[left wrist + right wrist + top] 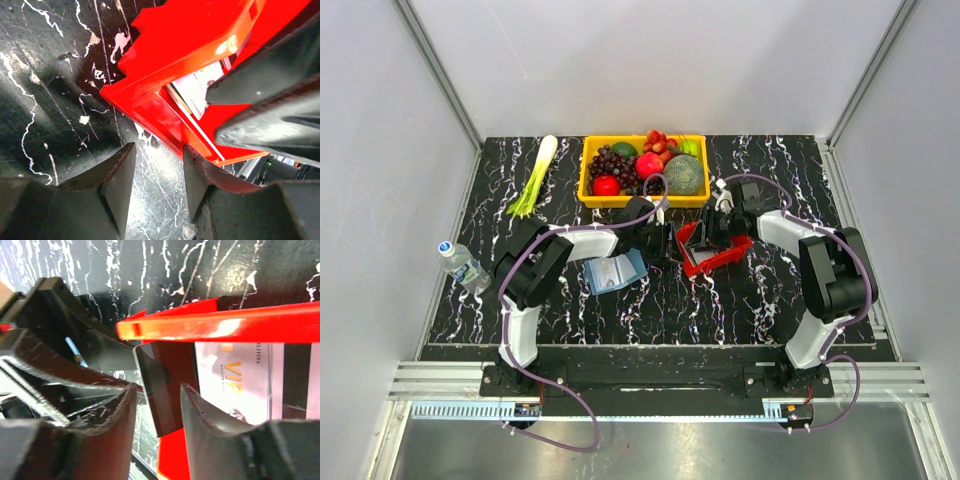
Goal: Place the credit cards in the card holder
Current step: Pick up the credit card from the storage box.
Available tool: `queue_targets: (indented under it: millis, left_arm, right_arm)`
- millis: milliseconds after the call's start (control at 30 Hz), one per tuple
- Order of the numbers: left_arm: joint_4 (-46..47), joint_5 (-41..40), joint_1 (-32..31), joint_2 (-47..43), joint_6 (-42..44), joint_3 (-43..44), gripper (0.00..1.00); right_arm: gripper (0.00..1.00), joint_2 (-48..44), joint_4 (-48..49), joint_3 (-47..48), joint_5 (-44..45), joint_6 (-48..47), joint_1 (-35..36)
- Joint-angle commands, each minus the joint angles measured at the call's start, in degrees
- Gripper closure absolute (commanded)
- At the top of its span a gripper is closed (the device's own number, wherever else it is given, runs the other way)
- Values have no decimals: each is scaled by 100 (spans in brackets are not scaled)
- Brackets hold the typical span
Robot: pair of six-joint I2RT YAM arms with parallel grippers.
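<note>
The red tray (pixel 720 262) lies tilted at the table's middle with credit cards inside. A white VIP card (pixel 235 385) lies flat in it, also visible in the left wrist view (pixel 197 87). A dark card (pixel 155 372) leans over the tray's wall. My right gripper (pixel 158 386) is open and straddles that dark card, with a sliver of table showing beside it. It reaches into the tray from the far right (pixel 712 232). My left gripper (pixel 158 146) is open at the tray's corner (pixel 150 100), only table between its fingers. The blue card holder (pixel 616 272) lies open left of the tray.
A yellow basket (pixel 643 168) of fruit stands right behind both grippers. A leek (pixel 535 178) lies at the back left. A water bottle (pixel 463 264) lies at the left edge. The two grippers' fingers are close together over the tray.
</note>
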Motion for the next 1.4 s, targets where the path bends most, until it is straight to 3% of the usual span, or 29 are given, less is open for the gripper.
queue_targets:
  millis: [0, 600, 700, 867, 1367]
  left_arm:
    - [255, 18, -17, -18, -15, 105, 54]
    - [360, -334, -26, -290, -121, -185, 54]
    - [351, -343, -26, -316, -121, -185, 54]
    - [351, -325, -26, -299, -129, -194, 54]
    - [360, -281, -26, -246, -130, -141, 54]
  right_arm:
    - [51, -628, 121, -9, -28, 116, 55]
    - [48, -5, -116, 272, 542, -86, 424]
    - [54, 74, -116, 298, 657, -60, 442]
    - [79, 22, -108, 264, 675, -42, 442]
    - [78, -128, 95, 158, -151, 116, 442]
